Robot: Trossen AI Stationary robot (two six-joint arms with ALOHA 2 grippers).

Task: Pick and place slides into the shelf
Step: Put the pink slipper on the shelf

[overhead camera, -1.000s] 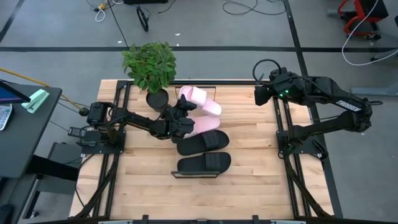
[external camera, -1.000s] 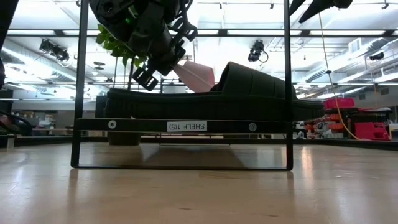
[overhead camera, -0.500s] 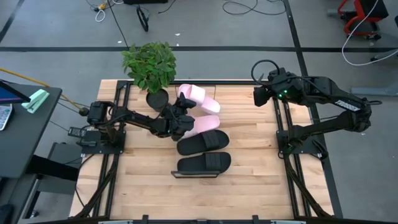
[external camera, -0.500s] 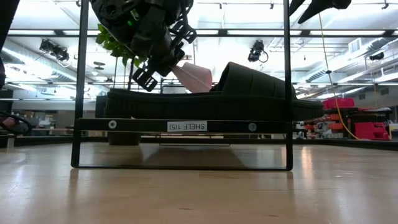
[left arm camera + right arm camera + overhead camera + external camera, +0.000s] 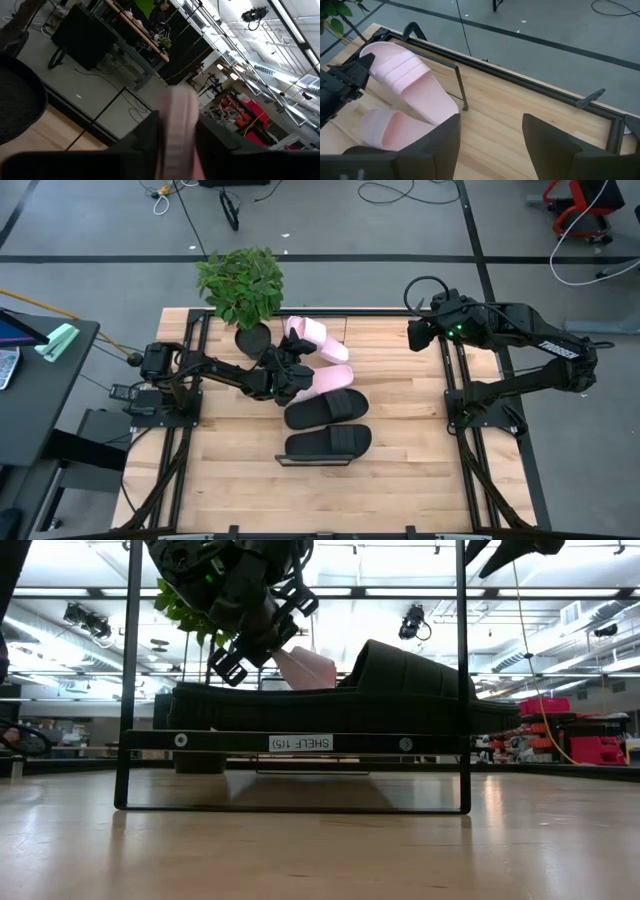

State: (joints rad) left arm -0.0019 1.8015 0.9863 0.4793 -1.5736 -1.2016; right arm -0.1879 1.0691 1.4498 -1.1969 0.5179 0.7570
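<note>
Right now the left gripper (image 5: 285, 360) is clenched on a pale pink slide (image 5: 305, 337), holding it tilted above the tabletop (image 5: 400, 470) near the potted plant (image 5: 241, 283). It is foam-like, with a broad ribbed strap. A second pink slide (image 5: 328, 378) lies beneath, two black slides (image 5: 326, 409) in front. From the low view a black slide (image 5: 400, 680) hides most of the pink one behind the shelf (image 5: 297, 742) frame. Off to the side, the right gripper (image 5: 420, 335) hovers with fingers spread.
</note>
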